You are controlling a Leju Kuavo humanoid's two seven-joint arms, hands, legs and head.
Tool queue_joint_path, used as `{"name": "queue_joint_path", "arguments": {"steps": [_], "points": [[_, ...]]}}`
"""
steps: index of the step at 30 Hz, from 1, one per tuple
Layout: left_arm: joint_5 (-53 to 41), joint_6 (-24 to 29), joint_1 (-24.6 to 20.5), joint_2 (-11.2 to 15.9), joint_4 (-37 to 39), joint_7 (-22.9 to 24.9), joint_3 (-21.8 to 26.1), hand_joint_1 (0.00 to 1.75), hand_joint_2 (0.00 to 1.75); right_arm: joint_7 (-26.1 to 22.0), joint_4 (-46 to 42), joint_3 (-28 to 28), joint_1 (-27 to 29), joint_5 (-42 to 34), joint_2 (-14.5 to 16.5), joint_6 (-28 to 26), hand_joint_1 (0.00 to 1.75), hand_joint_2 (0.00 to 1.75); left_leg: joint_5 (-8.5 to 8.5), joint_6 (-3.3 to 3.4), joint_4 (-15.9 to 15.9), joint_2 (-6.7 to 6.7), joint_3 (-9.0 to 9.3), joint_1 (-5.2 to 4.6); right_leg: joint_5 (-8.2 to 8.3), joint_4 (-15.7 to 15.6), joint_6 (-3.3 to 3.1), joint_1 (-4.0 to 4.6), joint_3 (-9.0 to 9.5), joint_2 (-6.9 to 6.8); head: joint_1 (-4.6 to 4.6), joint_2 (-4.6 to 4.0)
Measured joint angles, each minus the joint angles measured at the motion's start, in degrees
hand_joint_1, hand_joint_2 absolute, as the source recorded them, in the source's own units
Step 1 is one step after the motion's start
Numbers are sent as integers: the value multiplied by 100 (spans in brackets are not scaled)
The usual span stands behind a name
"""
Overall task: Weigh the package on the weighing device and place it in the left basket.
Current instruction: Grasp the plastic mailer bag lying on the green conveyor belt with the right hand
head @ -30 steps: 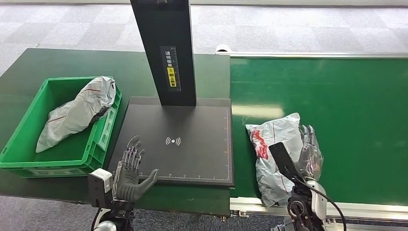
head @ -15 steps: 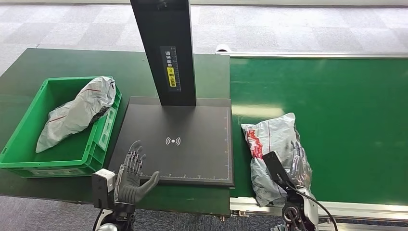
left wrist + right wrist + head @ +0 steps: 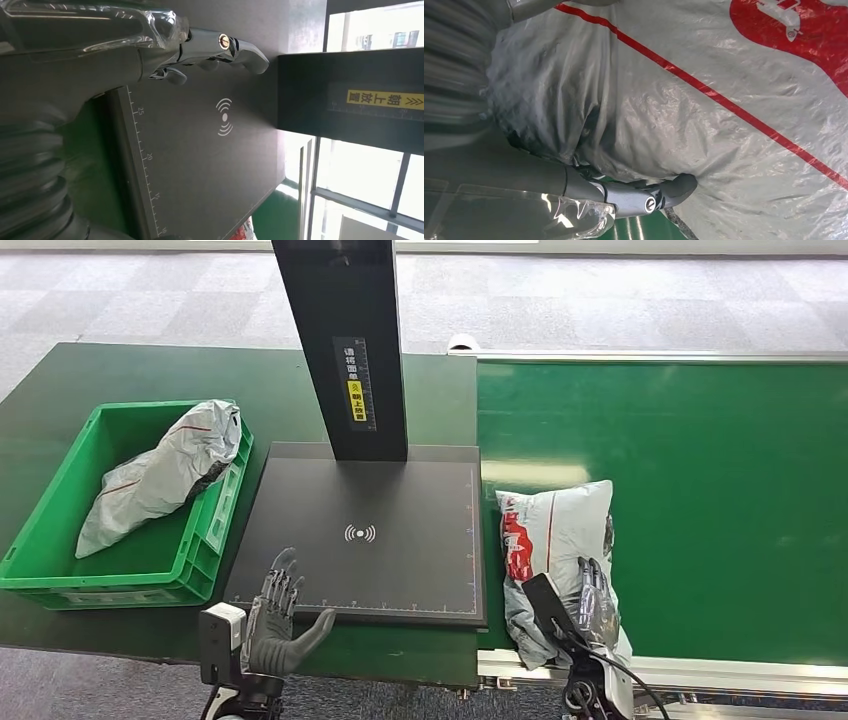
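Right hand (image 3: pixel 590 602) sits at the near edge of the conveyor belt (image 3: pixel 700 490), fingers open at the near end of the package (image 3: pixel 552 545); the right wrist view shows the thumb (image 3: pixel 659 194) pressed under the crumpled grey plastic, but the hand does not grip the bag. Package: grey poly mailer with red print and a thin red stripe, lying on the belt just beside the right edge of the weighing device (image 3: pixel 370 540), not on it. Long axis runs near to far, slightly tilted; the near end lies crumpled by the open hand, the far end lies flat and squared off, pointing away from the robot. Red print faces the scale side.

Left hand (image 3: pixel 278 615) hovers at the near left corner of the scale platform, fingers spread and extended forward, thumb out to the side, holding nothing. Left wrist view shows the fingertips (image 3: pixel 240 50) over the black plate, with its ruler marks and white wireless symbol.

Scale: flat black plate, black upright column (image 3: pixel 345 345) rising from its far edge, carrying a yellow label.

Left of the scale, the green basket (image 3: pixel 60 490) stands on the dark green table (image 3: pixel 120 370), holding another grey bag (image 3: pixel 160 475) lying diagonally across it, its far end resting on the rim.
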Motion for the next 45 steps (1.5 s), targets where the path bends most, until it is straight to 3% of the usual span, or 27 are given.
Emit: {"name": "queue_joint_path", "arguments": {"steps": [4,8,18,27,32,37,41,45], "points": [[0,2,-8,2,31,0,-3,0,175,0,132,2,-62,-8,34,-2,0,175,-3,-2,0,0,20,0,-2,-1,-1,0,18,0,-1,0],[3,1,-24,5,79,0,-17,0,175,-27,295,2,-124,-51,65,2,172,175,-5,-3,-1,0,43,0,-4,-2,0,0,34,0,-1,0],[59,37,-52,21,192,-38,-49,0,175,-429,408,1,-227,-332,80,-40,175,175,-6,-3,-1,9,57,0,-2,-2,1,0,53,8,1,0],[66,73,-56,34,201,-282,-49,0,175,-636,-329,9,-44,-687,39,-387,175,175,-2,-3,0,0,23,-1,-1,-1,2,-1,27,3,0,0],[-18,17,-165,35,34,-343,-43,0,175,-745,-1372,15,-4,-729,-93,-757,175,175,2,1,1,-3,-6,-3,3,0,4,-4,1,0,-1,0],[-84,41,-170,36,-171,-414,-4,0,175,-1025,-3107,35,22,-876,-326,-1061,175,175,1,1,2,-3,-14,-4,2,0,4,-6,-9,1,-1,0],[-239,106,-154,31,-468,-561,152,0,175,-1028,-4343,170,46,-1278,-484,-656,175,175,0,1,1,1,-21,-2,2,0,4,-3,-17,3,-1,0],[-455,101,-203,8,-771,-570,418,0,175,-847,-4801,425,-1,-1688,-516,65,175,175,2,0,-1,0,-22,0,2,1,3,0,-15,2,-1,0]]}}
